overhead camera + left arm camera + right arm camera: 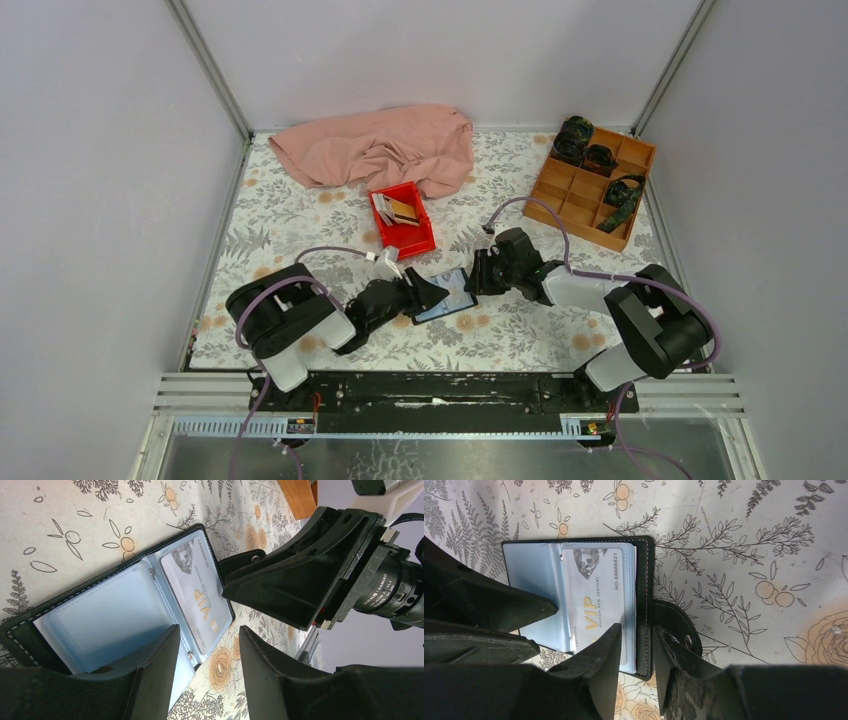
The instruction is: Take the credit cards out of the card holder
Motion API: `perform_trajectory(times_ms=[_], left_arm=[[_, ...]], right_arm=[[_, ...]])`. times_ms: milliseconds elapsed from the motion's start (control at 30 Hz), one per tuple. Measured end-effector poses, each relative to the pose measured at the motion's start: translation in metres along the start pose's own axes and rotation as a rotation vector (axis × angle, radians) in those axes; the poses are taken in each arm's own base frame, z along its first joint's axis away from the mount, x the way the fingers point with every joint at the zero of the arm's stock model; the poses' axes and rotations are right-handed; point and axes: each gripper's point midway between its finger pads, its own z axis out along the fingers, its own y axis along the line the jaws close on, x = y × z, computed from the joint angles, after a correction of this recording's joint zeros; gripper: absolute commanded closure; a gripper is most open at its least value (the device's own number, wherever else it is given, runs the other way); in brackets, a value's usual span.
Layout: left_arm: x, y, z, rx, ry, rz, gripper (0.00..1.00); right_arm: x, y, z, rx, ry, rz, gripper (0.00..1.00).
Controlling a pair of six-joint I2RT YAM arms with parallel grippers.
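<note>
The left gripper (206,672) has its fingers (155,675) parted by a clear gap and clamps nothing. One finger lies over the empty blue pocket panel of the holder (100,615). The other stands just off the holder's edge, above the bare table (300,230). A corner of the clear sleeve shows between them.

The right gripper (636,667) is also parted, more narrowly, and straddles the holder's (644,580) black outer edge. Its inner finger sits over the pocket that holds the VIP card (596,585), and its outer finger is on or just above the snap strap (674,625). Whether either finger presses down cannot be told.

The holder (447,293) lies open and flat on the table between the two grippers, blue side up. The white VIP card (195,590) is fully seated in the panel nearer the right gripper (478,272), while the panel under the left gripper (430,292) looks empty. From the left wrist view, the right gripper's finger fills the space just beyond the strap (245,562) and crowds that side of the holder.

Just behind the holder is a red tray (420,245) with a few cards (397,210) standing in it. A pink cloth (380,145) lies bunched behind the tray. A wooden box (570,200) with dark items in some compartments sits well apart at the far right.
</note>
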Motion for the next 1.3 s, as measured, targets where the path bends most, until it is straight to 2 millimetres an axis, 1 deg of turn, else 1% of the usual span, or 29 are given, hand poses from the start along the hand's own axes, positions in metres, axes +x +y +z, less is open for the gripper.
perform_trajectory(times_ms=[133, 700, 867, 1000, 1167, 1300], left_arm=[[0.0, 0.0, 0.002, -0.001, 0.0, -0.002, 0.45], [0.001, -0.001, 0.013, -0.013, 0.008, -0.01, 0.45], [0.001, -0.005, 0.015, 0.002, 0.011, -0.012, 0.45], [0.006, -0.01, 0.017, 0.043, 0.032, -0.035, 0.45], [0.008, -0.013, 0.016, 0.06, 0.04, -0.049, 0.46], [0.004, -0.011, 0.009, 0.031, 0.032, -0.031, 0.46]], right_arm=[[0.002, 0.003, 0.0, -0.02, 0.011, 0.0, 0.64], [0.003, 0.005, 0.001, -0.03, 0.012, -0.001, 0.65], [0.004, 0.006, 0.001, -0.039, 0.015, -0.002, 0.65], [0.006, 0.008, 0.002, -0.054, 0.023, -0.002, 0.65], [0.006, 0.01, 0.003, -0.065, 0.024, -0.001, 0.65], [0.006, 0.01, 0.003, -0.065, 0.025, -0.001, 0.65]])
